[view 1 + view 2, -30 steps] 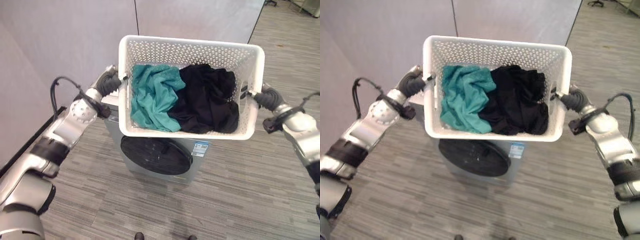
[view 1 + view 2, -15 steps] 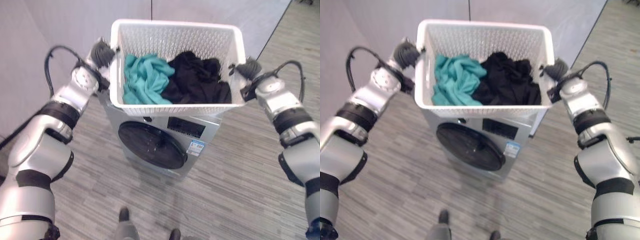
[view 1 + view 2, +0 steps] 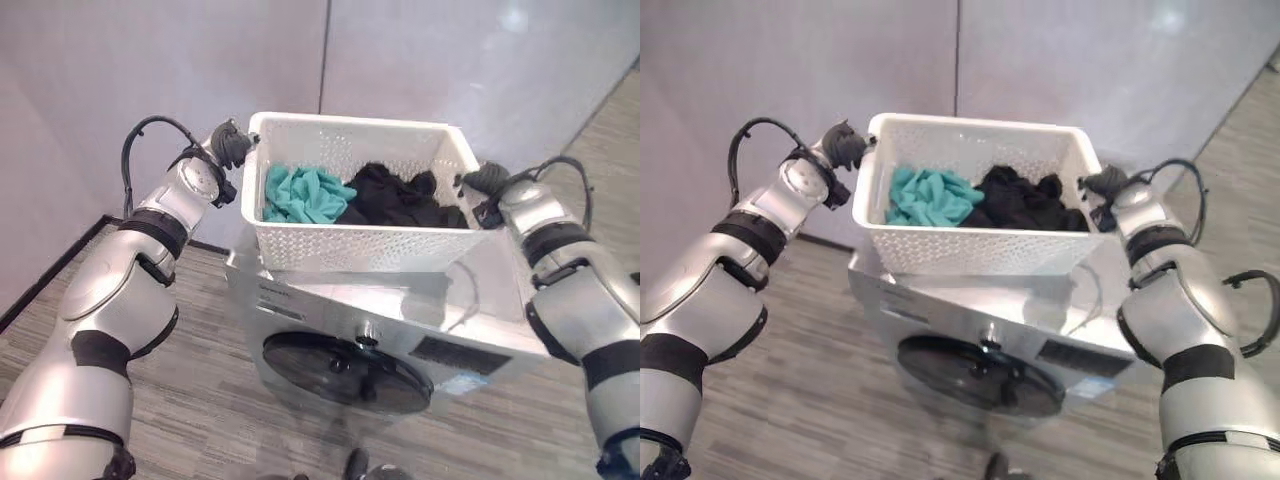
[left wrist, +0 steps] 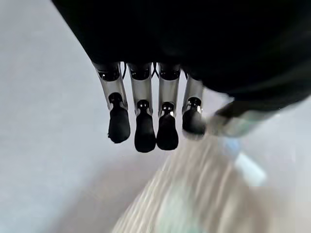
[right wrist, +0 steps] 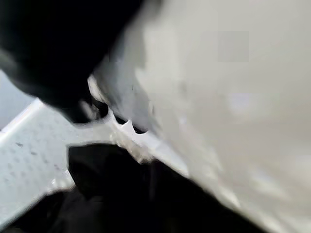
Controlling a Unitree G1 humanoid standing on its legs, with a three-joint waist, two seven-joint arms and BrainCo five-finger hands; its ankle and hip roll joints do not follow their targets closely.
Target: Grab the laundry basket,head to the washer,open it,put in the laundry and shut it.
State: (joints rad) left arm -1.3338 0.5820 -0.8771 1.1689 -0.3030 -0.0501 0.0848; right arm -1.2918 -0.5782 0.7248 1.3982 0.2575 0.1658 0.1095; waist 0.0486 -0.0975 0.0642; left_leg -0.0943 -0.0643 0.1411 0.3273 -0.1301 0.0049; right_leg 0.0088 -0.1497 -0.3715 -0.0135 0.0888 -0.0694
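Left hand (image 3: 228,146) sits at the basket (image 3: 352,246) rim's left end in the left eye view, right hand (image 3: 487,178) at its right end. We hold the basket between them, w/ its base on or just above the washer (image 3: 400,320) top; can't tell if it's touching. Inside: teal cloth (image 3: 302,193) on the left, black cloth (image 3: 398,198) beside it on the right. Washer door (image 3: 360,368) faces us, closed.

Right eye view: same scene. Left hand (image 3: 846,149) is against the basket's (image 3: 970,250) left wall near the rim, right hand (image 3: 1102,183) against the right wall. The dark covers hide the fingers, so no grip reading from here.

Left wrist view: left hand's fingers (image 4: 144,132) hang curled downward in a row. Nothing clearly sits inside the curl; the rim may be under them, but it's too blurred, so we can't tell if they grip.

Right wrist view: blurred. Black cloth (image 5: 126,194) fills the lower part, w/ a bit of white basket wall (image 5: 29,141) beside it. Right hand's cover (image 5: 48,53) is dark at one corner, fingers unreadable; grip state: can't tell.

Step in hand, as we judge it: carry done, we're at the washer, setting the basket on top. Next we'd need it resting stable, then both hands let go and one goes down to the door to pull it open. Risk: basket sits near the front edge and could slide off.
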